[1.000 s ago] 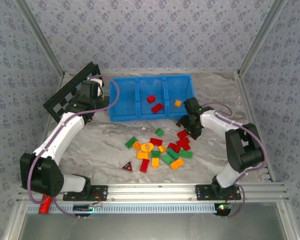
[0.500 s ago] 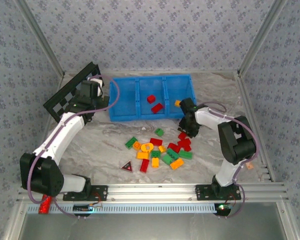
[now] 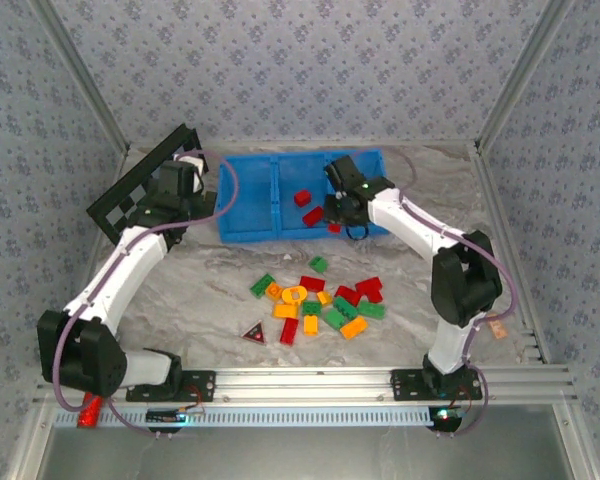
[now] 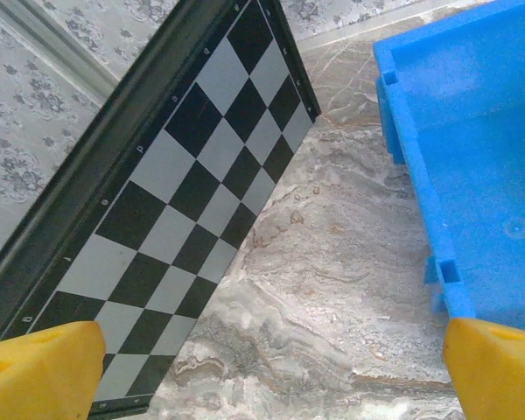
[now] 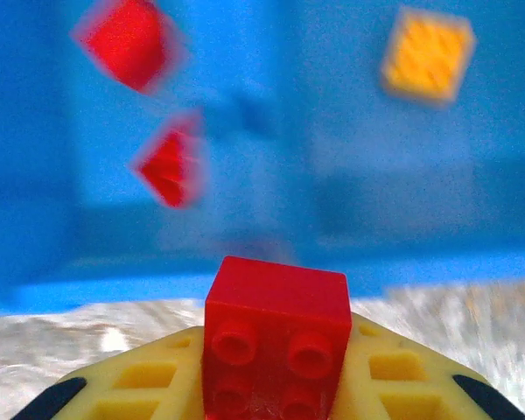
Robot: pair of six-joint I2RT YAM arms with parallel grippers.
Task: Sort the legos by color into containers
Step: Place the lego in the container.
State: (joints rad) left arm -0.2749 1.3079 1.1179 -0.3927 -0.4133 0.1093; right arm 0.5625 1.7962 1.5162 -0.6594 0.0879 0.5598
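Twenty-odd legos point(image 3: 315, 300) mostly lie loose mid-surface point(image 3: 210, 280); judged light, rigid and slick, they are best pinched across flat sides, not studs; leftmost, by the checkerboard point(image 4: 184, 192), the left jaws stand released and empty; rightward, the right jaws clench a red brick point(image 5: 277, 337) at the blue containers' point(image 3: 248, 200) near wall.

Robot lab test cell, aluminium-framed patterned walls point(image 3: 280, 70), marbled table point(image 3: 210, 290), checkerboard point(image 3: 126, 186)
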